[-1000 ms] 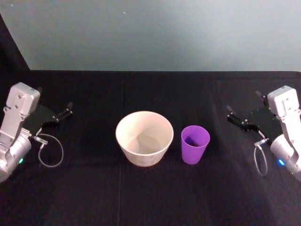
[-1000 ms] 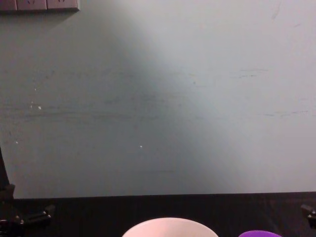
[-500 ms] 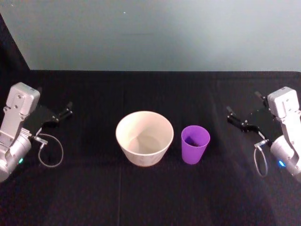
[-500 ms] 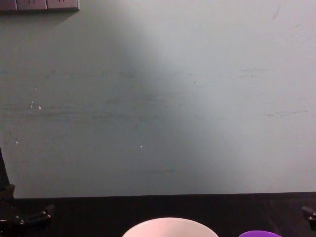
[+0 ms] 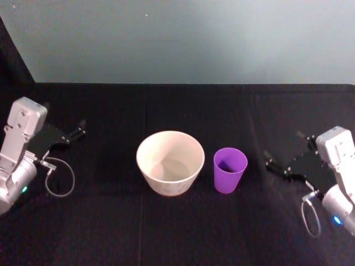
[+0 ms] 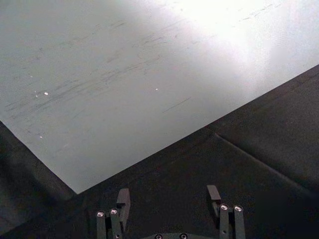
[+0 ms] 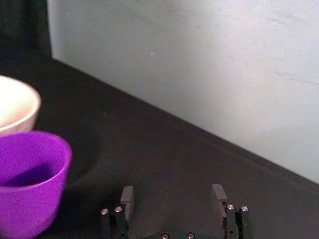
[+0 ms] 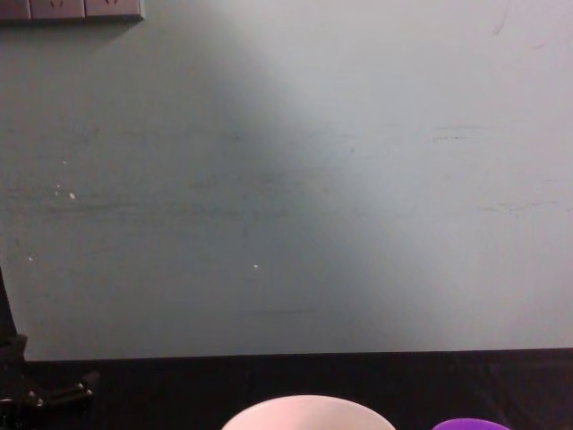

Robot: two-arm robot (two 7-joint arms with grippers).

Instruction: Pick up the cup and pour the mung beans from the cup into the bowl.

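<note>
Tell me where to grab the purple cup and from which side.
Grip the purple cup across its side wall, near mid-height, coming in from the robot's right with the open right gripper. It stands upright, tapered and handleless, and the bowl stands close on its left, so the right side is the free one.

Probably a lab: black-draped table, bare pale wall.
</note>
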